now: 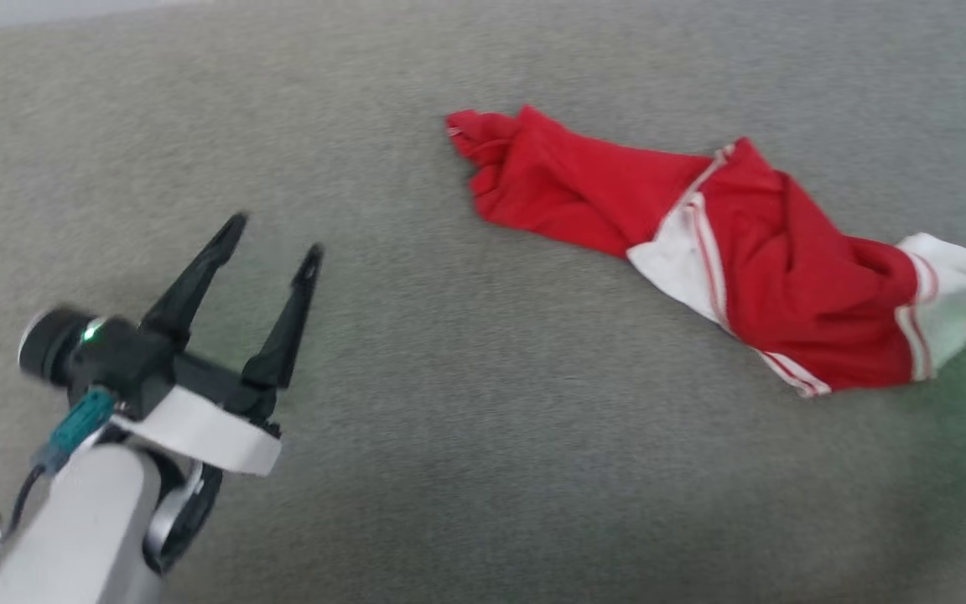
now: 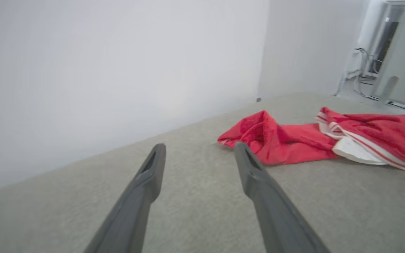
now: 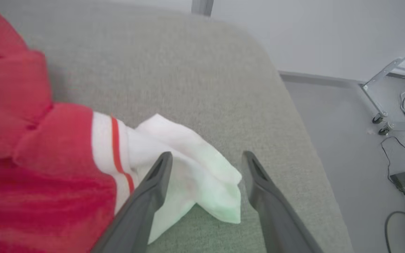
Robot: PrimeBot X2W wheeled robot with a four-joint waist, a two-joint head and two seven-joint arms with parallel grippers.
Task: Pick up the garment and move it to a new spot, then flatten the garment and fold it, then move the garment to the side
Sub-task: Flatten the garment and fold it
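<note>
1. Left tool (image 1: 275, 236): fingers spread wide with nothing between them. It hung over bare grey worktop (image 1: 449, 436) at my lower left.
2. Right tool (image 3: 206, 155): fingers apart and not closed on anything. In the right wrist view the white sleeve (image 3: 188, 147) lay partly in the gap, close against one finger. I could not tell whether cloth and finger actually touched.
3. Garment (image 1: 751, 252): it lay on the worktop, right of centre, bunched into one long crumpled strip. It was neither flat nor folded.
4. Long axis: the strip ran diagonally in the head view, from the red end (image 1: 483, 143) far out near the middle down to the white sleeve at my right edge.
5. Governing relation: the sleeve end lay right at the right tool. The red end lay ahead of the left tool and off to its right, well apart from it, with open worktop between them.
6. Judgement: the right tool had just let go of the sleeve end. The right arm was much the nearer and would only need to close on the sleeve again. The left would have to reach forward and rightward for the red end.
7. Risk (judgement): lifting by the sleeve alone would let the strip trail and twist.
</note>
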